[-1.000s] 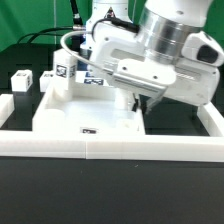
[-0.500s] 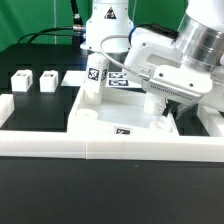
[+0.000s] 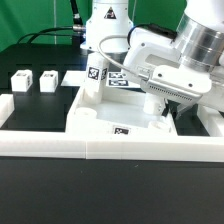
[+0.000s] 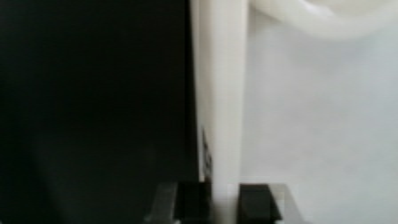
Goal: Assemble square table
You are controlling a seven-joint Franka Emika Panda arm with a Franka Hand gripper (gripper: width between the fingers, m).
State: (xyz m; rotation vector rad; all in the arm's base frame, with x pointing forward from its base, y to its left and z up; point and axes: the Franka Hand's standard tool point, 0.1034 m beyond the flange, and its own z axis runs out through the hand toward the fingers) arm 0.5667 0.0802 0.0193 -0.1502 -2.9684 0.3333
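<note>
Black bench, fenced along its near edge by a long low white border wall (image 3: 110, 148), carries the white plastic square slab with recessed panels (image 3: 110, 120) lying flat against that wall. In the wrist view the jaws look closed narrowly on the slab's thin edge. With so slim a hold, I judge that the slab may pivot, slip free, or jam on the wall.

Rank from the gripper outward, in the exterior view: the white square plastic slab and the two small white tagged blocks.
1. The white square slab: its edge sits in the gripper.
2. The inner tagged block, to the exterior view's left.
3. The outer tagged block, leftmost.
</note>
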